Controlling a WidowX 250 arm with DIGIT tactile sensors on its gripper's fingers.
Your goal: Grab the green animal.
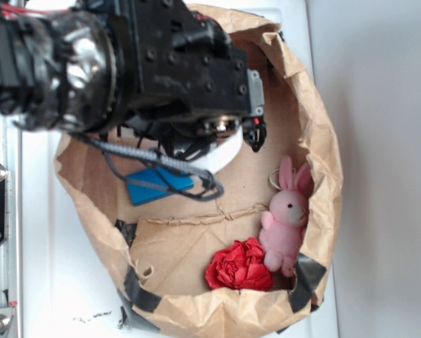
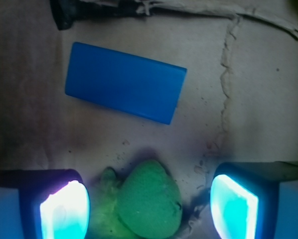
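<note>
The jaws stand wide apart, their two glowing pads [image 2: 64, 211] at the lower left and lower right of the wrist view, gripping nothing. The gripper [image 2: 149, 209] hangs above the brown paper floor of the bag [image 1: 316, 127]. The green animal [image 2: 146, 201] lies between the jaws, nearer the left pad and just beside it, with a clear gap of paper between it and the right pad; whether it touches the left pad cannot be told. Its smoother dark green rounded part faces the camera, the fuzzy lime part pokes out on its left.

Beyond the jaws, farther up in the wrist view, one blue block [image 2: 125, 82] lies flat and slightly tilted, apart from the green animal.

In the exterior view the black arm [image 1: 126, 63] covers the upper part of the bag and hides the green animal. One pink bunny [image 1: 288, 218] leans against the bag's right wall, and one red crumpled flower-like thing [image 1: 239, 266] rests just beside it, touching its lower side. The bag sits on a white table [image 1: 48, 282]
</note>
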